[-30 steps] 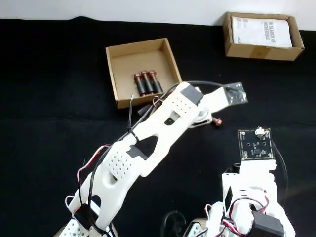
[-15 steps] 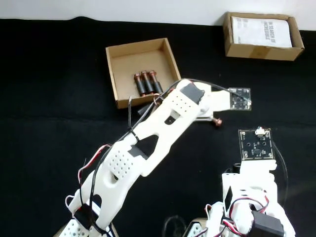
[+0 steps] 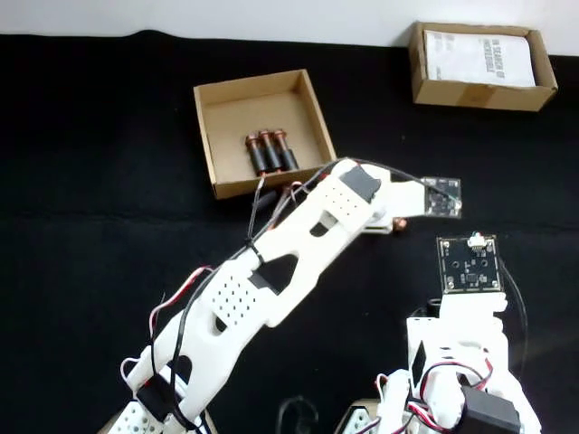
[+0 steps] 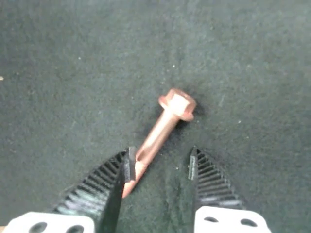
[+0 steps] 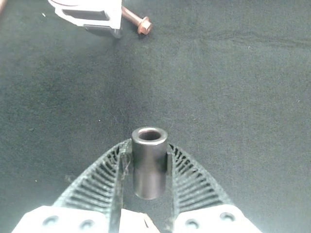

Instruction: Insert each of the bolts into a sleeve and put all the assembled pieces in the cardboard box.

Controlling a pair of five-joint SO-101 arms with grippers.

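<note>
A copper bolt (image 4: pixel 163 134) lies on the black cloth, its hex head (image 3: pixel 399 223) pointing away from my left gripper (image 4: pixel 158 162). That gripper is open, and the bolt's threaded end rests between the fingers, against one fingertip (image 4: pixel 127 165). My right gripper (image 5: pixel 149 162) is shut on a dark grey sleeve (image 5: pixel 149 161) held upright with its bore facing up. The same bolt (image 5: pixel 137 21) and the left gripper (image 5: pixel 92 14) appear farther off in the right wrist view. The open cardboard box (image 3: pixel 210 136) holds three assembled pieces (image 3: pixel 269 151).
A second cardboard box (image 3: pixel 477 65) with a printed sheet inside stands at the back right. The left arm (image 3: pixel 271 271) stretches diagonally across the middle of the table. The right arm's base (image 3: pixel 461 362) sits at the front right.
The left arm has shifted its wrist lower and to the right, settling its gripper around the bolt's shaft. The right arm stays still.
</note>
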